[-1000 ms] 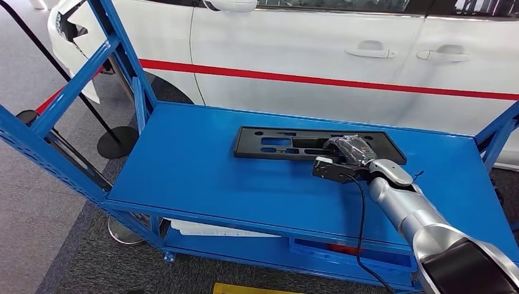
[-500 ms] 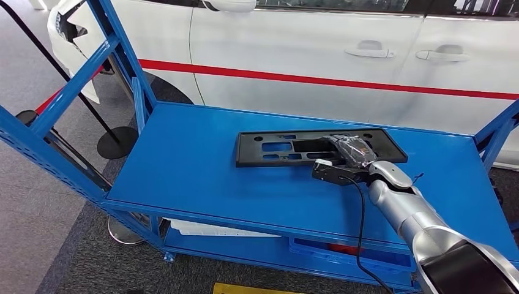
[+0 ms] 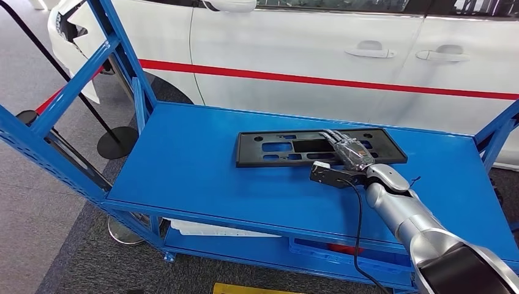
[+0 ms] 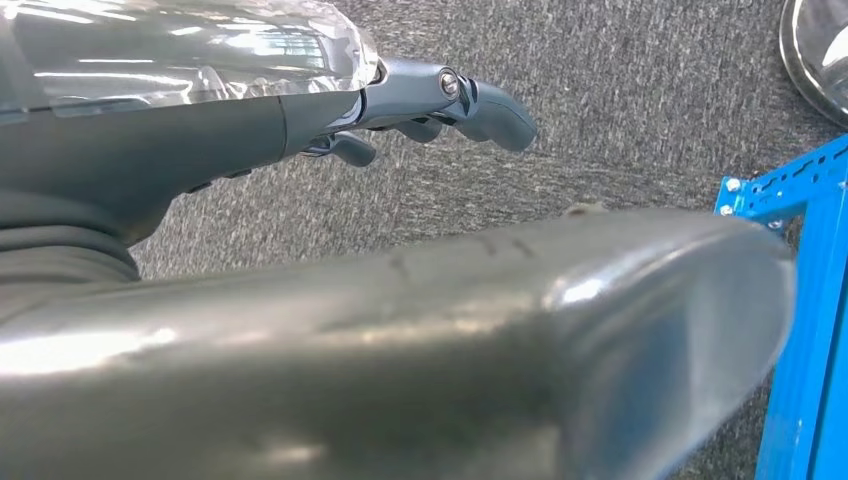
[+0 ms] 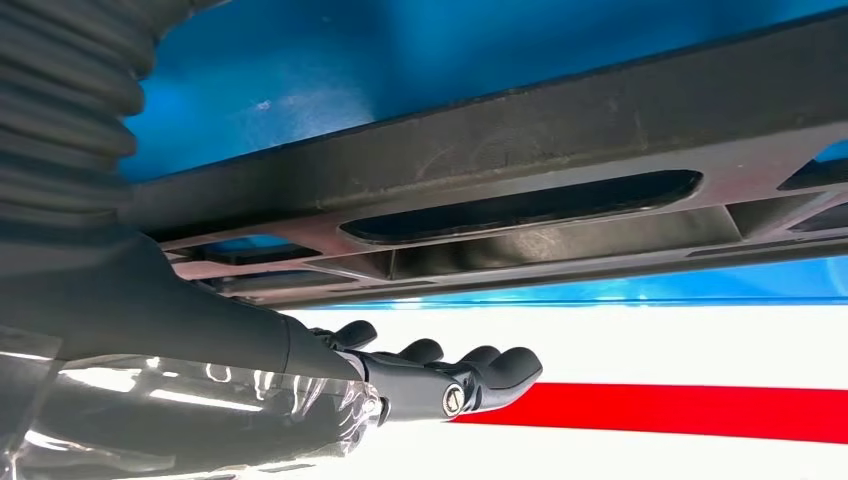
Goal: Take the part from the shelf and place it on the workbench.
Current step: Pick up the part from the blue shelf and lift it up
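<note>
Black plastic part (image 3: 318, 147) lies flat on blue shelf (image 3: 202, 177), mid-deck, car side. My right hand (image 3: 350, 152) rests over part's near edge, fingers extended, nothing gripped. Judged light, stiff, thin; cut-outs and near rim offer best hold. Left hand (image 4: 400, 100) hangs empty, fingers loosely apart.

Black part (image 3: 306, 147) on blue shelf (image 3: 202, 177); white car (image 3: 318, 49) with red stripe (image 3: 330, 81).

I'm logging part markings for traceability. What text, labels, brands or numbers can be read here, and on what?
None can be read. The black part on the blue shelf shows only cut-outs and holes, no legible marking. The white car shows a plain red stripe, no lettering.
</note>
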You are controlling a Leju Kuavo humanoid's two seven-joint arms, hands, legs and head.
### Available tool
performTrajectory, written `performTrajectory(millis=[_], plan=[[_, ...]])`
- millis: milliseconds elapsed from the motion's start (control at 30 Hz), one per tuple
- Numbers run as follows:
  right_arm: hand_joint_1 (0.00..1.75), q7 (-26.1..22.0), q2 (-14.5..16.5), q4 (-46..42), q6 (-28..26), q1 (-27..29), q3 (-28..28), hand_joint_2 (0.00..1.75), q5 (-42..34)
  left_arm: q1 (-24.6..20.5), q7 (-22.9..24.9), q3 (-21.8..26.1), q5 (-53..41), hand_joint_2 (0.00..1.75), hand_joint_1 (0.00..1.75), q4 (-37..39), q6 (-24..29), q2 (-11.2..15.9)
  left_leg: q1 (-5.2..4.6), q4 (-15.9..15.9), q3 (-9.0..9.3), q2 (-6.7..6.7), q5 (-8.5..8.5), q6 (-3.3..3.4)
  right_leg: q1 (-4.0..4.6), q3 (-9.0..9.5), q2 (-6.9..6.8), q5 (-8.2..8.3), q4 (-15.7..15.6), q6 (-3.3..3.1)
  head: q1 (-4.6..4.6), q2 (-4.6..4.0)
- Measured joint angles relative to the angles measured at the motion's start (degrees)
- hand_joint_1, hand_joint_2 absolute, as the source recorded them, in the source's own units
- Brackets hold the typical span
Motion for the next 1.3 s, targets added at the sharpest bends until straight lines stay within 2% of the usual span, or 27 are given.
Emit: performTrajectory(millis=[67, 667, 800, 1300], plan=[[1.73, -0.1, 0.0, 0.0, 0.1, 0.0, 0.0, 1.75, 0.0, 0.0, 0.0, 0.0, 0.0, 0.00, 0.00, 0.0, 0.1, 0.0, 0.00, 0.0, 0.00, 0.00, 0.00, 0.00, 0.00, 0.00, 0.01, 0.00, 0.0, 0.00, 0.00, 0.00], [1.75, -0.9, -0.8, -1.3, -1.8, -0.2, 0.0, 1.75, 0.4, 0.0, 0.0, -0.6, -0.5, 0.00, 0.00, 0.0, 0.4, 0.0, 0.00, 0.0, 0.02, 0.01, 0.00, 0.00, 0.00, 0.01, 0.01, 0.00, 0.0, 0.00, 0.00, 0.00], [1.75, -0.9, -0.8, -1.3, -2.1, -0.2, 0.0, 1.75, 0.4, 0.0, -0.5, -0.8, -0.5, 1.75, 0.00, 0.0, 0.4, 0.0, 0.00, 0.0, 0.02, 0.01, 0.00, 0.00, 0.00, 0.02, 0.00, 0.00, 0.0, 0.00, 0.00, 0.00], [1.75, -0.9, -0.8, -2.0, -4.2, -0.6, 0.0, 1.75, 0.4, -0.1, 0.9, -1.6, -1.3, 1.75, 0.00, 0.0, -0.7, 0.1, 0.00, 0.0, 0.01, 0.01, 0.00, 0.00, -0.01, 0.02, 0.00, 0.01, 0.0, 0.00, 0.01, 0.00]])
